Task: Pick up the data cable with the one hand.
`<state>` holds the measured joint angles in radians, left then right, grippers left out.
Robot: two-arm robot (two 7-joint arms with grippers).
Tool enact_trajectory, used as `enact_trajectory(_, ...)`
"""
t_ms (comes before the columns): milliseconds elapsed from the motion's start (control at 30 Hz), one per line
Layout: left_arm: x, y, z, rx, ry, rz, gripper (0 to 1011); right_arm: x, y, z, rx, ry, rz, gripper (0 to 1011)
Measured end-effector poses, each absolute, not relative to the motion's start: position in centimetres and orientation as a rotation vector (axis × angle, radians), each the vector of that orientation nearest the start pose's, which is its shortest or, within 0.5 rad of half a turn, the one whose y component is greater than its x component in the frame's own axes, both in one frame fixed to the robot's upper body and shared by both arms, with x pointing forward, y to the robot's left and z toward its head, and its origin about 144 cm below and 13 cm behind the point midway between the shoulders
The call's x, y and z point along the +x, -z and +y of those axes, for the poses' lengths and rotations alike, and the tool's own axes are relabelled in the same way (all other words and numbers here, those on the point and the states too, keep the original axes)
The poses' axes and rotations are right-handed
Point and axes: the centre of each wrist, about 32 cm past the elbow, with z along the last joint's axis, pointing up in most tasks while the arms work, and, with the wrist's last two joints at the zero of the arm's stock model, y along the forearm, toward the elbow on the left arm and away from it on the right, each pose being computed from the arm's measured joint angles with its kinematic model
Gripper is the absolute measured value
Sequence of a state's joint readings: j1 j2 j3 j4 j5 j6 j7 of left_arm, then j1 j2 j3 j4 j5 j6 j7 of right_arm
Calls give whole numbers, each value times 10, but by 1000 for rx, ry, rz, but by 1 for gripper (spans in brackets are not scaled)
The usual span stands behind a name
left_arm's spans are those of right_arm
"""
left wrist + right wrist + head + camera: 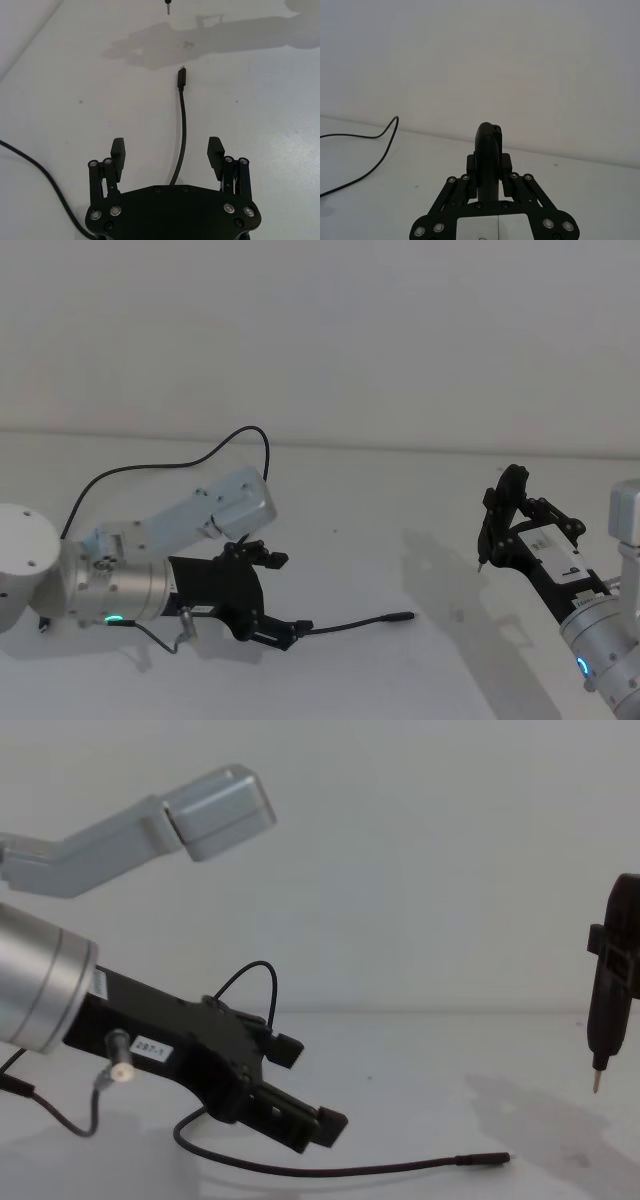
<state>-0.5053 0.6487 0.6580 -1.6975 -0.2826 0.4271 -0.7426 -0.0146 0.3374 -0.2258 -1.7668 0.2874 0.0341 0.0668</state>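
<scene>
Black and thin, the long flexible data cable (184, 125) lies with its plug end on the white matte table (420, 540). Its thicker cylindrical plug (181, 79), with a small metal tip, points away from me.

My left gripper (166, 147), the black two-jaw claw on the silver wrist, hangs low behind the plug, over the cord. The jaws stand wide apart and hold nothing. The cord runs under the gap between them, and from the chest it looks just below, not touching.

I judge this is the approach, with the grasp not yet made. Next I should go a little lower and then close. The cord is thin, so the pads must nearly reach the table.

My right gripper (489, 162) is parked well apart from the plug, closed on a slim black pin-tipped tool (605, 1000).
</scene>
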Motion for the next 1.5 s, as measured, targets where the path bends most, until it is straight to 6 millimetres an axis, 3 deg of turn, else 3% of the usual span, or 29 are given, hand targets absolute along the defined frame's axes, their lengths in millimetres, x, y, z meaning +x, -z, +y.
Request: enact_trajectory(1500,536,-1248,183,630,-368,-56,1001,443,-1189,-237,26,1230,-75,268)
